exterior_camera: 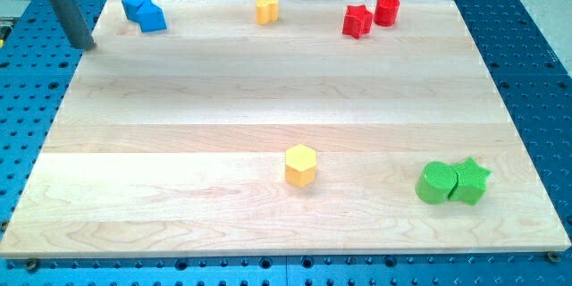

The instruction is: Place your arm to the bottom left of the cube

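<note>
A blue cube (152, 16) sits at the board's top left, touching a second blue block (135, 4) of triangular shape just below and right of it. My tip (85, 46) is at the lower end of the dark rod that comes in from the view's top left corner. It stands at the board's left edge, to the left of and below the blue cube, apart from it.
A yellow block (265, 8) sits at the top centre. A red star (357, 21) and a red cylinder (387, 10) are at the top right. A yellow hexagon (300, 164) sits at bottom centre. A green cylinder (435, 183) touches a green star (470, 180) at bottom right.
</note>
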`<action>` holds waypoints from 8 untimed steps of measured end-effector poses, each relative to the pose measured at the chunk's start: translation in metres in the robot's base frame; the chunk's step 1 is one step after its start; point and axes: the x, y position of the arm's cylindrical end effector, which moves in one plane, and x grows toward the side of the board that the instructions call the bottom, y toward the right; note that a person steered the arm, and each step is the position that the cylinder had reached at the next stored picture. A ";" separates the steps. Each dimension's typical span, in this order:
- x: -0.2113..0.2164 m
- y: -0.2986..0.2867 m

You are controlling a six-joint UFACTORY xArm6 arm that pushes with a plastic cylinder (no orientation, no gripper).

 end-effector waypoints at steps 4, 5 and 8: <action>-0.033 0.012; -0.033 0.012; -0.051 0.063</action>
